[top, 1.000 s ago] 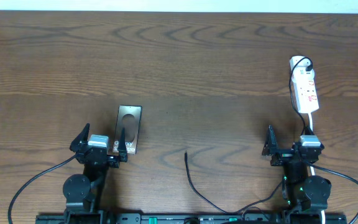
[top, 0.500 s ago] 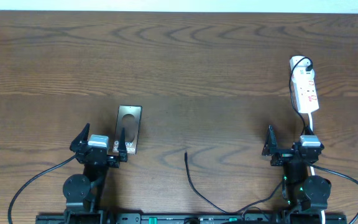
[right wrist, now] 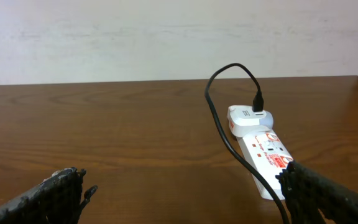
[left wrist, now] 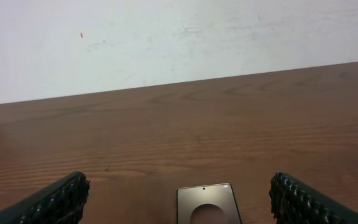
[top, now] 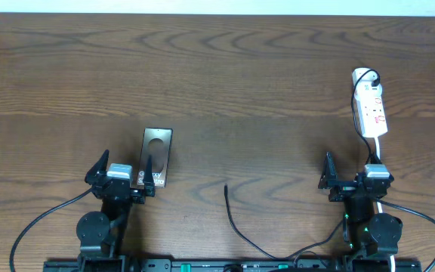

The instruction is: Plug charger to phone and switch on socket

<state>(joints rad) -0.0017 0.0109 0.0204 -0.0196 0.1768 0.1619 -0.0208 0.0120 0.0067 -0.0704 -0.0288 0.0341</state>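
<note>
On a brown wooden table, a silver-grey Galaxy phone is laid flat just ahead of the left gripper, whose fingers are spread wide apart and empty. The free tip of the black charger is seen at centre front, well apart from the phone. At far right, a white power strip is placed beyond the right gripper, likewise spread and empty. A white adapter is plugged into the strip's far end.
</note>
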